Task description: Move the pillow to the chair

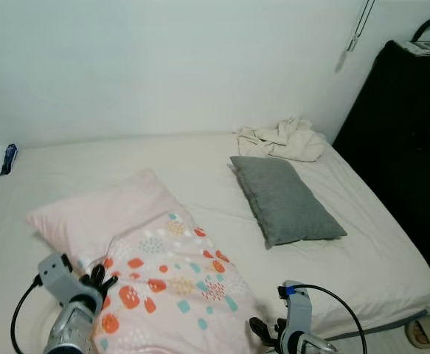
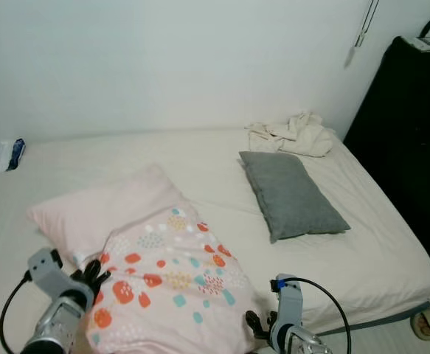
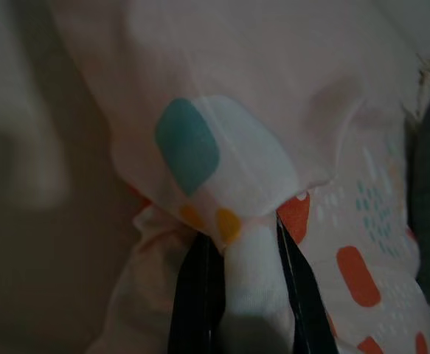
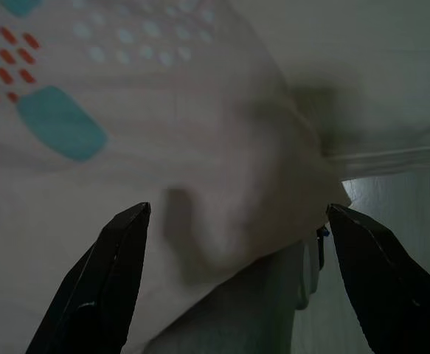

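Gripping a fold of the patterned pillow between its 2 closed fingers, the left gripper held the pillow's left edge on the bed. The right gripper, fingers spread wide and empty, sat against the pillow's near-right edge. The grasp step appeared underway; next, the right would need to close before any lift toward the chair.

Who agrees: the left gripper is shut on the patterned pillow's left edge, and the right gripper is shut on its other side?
Not quite. The right gripper is open: the right wrist view shows its fingers spread wide at the patterned pillow, not clamped. The left gripper is shut on the pillow's left edge, as stated.
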